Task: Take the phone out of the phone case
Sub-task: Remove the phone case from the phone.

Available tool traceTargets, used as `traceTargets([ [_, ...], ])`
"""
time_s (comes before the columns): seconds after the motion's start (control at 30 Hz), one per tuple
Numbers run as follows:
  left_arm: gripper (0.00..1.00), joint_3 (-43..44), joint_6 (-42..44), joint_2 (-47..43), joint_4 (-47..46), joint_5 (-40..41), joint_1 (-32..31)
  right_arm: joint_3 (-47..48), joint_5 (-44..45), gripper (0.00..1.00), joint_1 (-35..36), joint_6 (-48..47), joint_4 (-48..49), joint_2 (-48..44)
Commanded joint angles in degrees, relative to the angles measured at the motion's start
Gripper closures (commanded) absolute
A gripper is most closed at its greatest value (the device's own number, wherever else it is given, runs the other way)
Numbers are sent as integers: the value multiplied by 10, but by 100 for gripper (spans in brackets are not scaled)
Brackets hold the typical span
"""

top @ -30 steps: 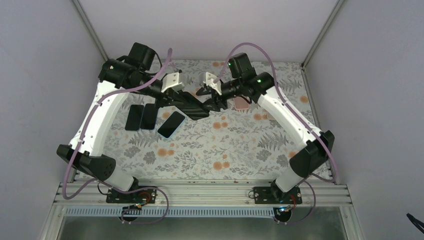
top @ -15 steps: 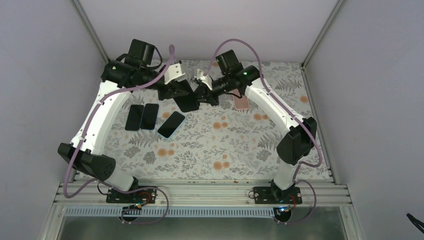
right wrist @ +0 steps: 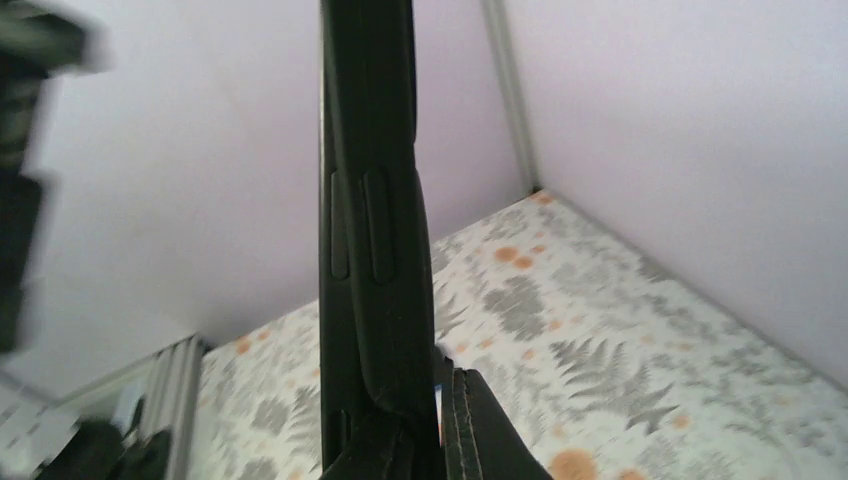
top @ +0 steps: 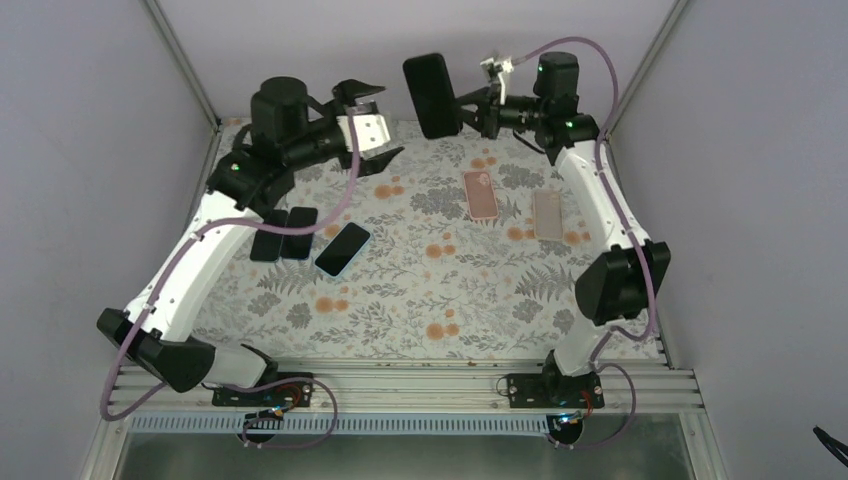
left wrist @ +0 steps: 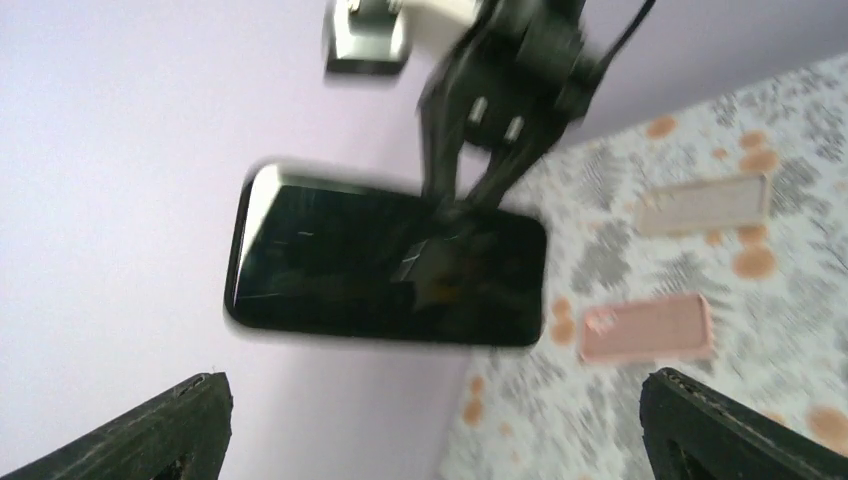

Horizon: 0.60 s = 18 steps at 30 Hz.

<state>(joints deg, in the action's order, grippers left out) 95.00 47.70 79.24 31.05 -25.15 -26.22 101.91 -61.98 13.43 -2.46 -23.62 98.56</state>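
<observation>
1. Two arms are raised over the counter (top: 440, 300). Your right gripper (top: 465, 105) holds the black phone (top: 428, 95) in the air at the upper middle of the top view, close to the back wall and well clear of the counter.
2. Its jaws are clamped on one long side of the phone. In the left wrist view, which is a little blurred, the phone's glossy dark face is turned to the camera, with the right gripper pinching it from the upper right.
3. In the right wrist view you see the phone edge-on, running up the centre of the frame. It is only partly in a black phone case (right wrist: 370, 250) with two raised button covers on its side, and the phone's side stands out of the case.
4. Your left gripper (top: 385, 120) is left of the phone in the top view and apart from it. Its jaws are spread wide with nothing between them, and its fingertips (left wrist: 150, 440) show in the two lower corners of the left wrist view.
5. On the counter, right of centre in the top view, lies a pink case (top: 480, 194). A paler beige case (top: 547, 215) lies to its right, apart from it.
6. At the left of the counter you have two dark phones (top: 268, 235) side by side. A blue-edged phone (top: 343, 248) lies angled just to their right.
</observation>
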Motion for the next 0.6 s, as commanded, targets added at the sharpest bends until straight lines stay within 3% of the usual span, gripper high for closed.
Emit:
traceTargets([
  [0.0,0,4,19,32,-140,148,-63,110,53,97,4,114,93,57],
  [0.1,0,13,25,65,-188,218,-94,169,98,97,13,113,83,76],
  [0.4,0,-37,32,105,-336,267,-134,183,146,97,46,74,61,58],
  [0.57,0,-37,15,119,-355,272,-133,178,147,97,46,67,56,43],
])
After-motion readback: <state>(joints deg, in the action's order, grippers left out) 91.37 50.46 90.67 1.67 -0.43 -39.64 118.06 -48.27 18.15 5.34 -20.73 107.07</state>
